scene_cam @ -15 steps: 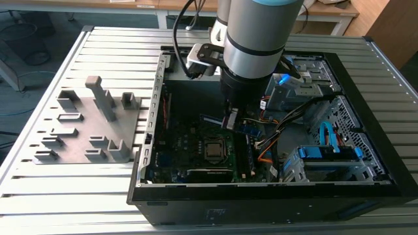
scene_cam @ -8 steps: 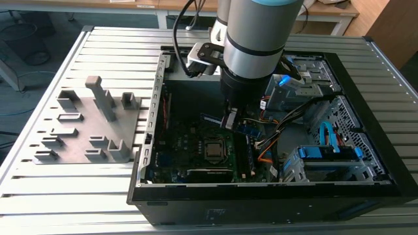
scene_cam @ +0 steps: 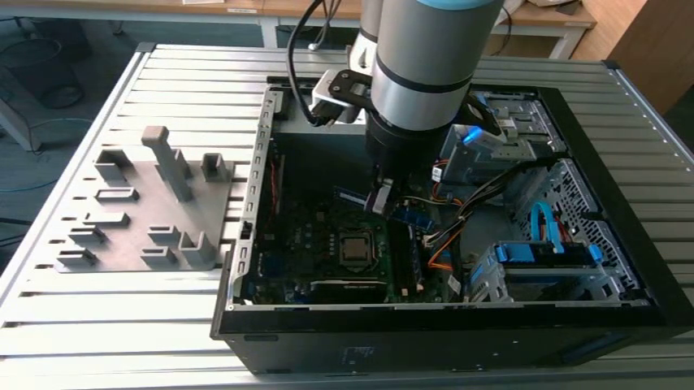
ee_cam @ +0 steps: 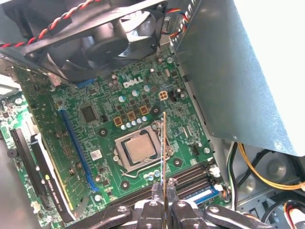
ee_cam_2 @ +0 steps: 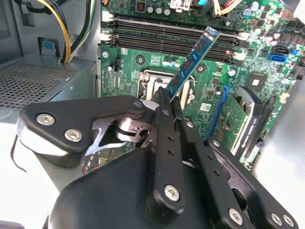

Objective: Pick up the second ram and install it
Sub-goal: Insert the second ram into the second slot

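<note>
while the grey fixture blocks (scene_cam: 152, 203) stand on the table (scene_cam: 109, 325) at the exterior view's left, well apart from the work, the arm reaches down into the open computer case (scene_cam: 434, 329) just to their right. moving right across the motherboard (scene_cam: 298, 236), the cpu socket (scene_cam: 355, 248) lies toward the near side. a little farther in, the gripper (scene_cam: 379, 201) hangs over the board.

its fingers (ee_cam_2: 164, 143) are drawn almost together and pinch the second ram (scene_cam: 412, 215) by its flat faces. in the second wrist view the second ram (ee_cam_2: 195, 59) juts out past the gripper (ee_cam_2: 170, 98), slanted across the line of the memory slots (ee_cam_2: 157, 38) rather than along it. in the first wrist view it shows edge-on, thin as a blade, above the socket's rim. as far as i can judge it hangs clear of the board and touches no slot.

to seat it well, the stick's long edge should run parallel with the chosen slot, contacts down and notch matched to the slot's key, before any downward push. the end latches want to be open, and the descent should be straight and square, since a skewed stick would probably jam or bend. the grip looks firm enough, though a narrow pinch may let the stick pivot under load.

right of the slots, loose cables (scene_cam: 461, 231) crowd in beside the drive cage (scene_cam: 548, 256); the wrist should be kept off them.
</note>
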You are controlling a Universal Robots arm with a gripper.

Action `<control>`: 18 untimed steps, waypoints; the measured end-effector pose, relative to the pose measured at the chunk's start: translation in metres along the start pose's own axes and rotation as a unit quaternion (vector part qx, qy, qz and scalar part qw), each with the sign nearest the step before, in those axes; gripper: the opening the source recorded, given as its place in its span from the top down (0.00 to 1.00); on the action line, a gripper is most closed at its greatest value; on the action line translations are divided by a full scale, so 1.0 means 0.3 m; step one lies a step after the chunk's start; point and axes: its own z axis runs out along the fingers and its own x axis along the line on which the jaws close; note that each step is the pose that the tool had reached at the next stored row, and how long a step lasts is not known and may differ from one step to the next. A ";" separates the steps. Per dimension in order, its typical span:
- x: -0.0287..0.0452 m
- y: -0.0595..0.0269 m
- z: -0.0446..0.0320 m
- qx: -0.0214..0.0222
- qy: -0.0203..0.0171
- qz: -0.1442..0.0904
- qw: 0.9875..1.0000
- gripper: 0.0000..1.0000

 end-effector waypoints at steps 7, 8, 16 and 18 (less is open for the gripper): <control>0.000 0.000 0.000 0.001 -0.001 0.016 1.000 0.86; 0.000 0.000 0.000 0.001 -0.001 0.018 1.000 0.86; 0.000 0.000 0.001 0.002 -0.001 0.035 0.999 0.86; 0.000 0.000 0.001 0.003 -0.001 0.040 0.999 0.86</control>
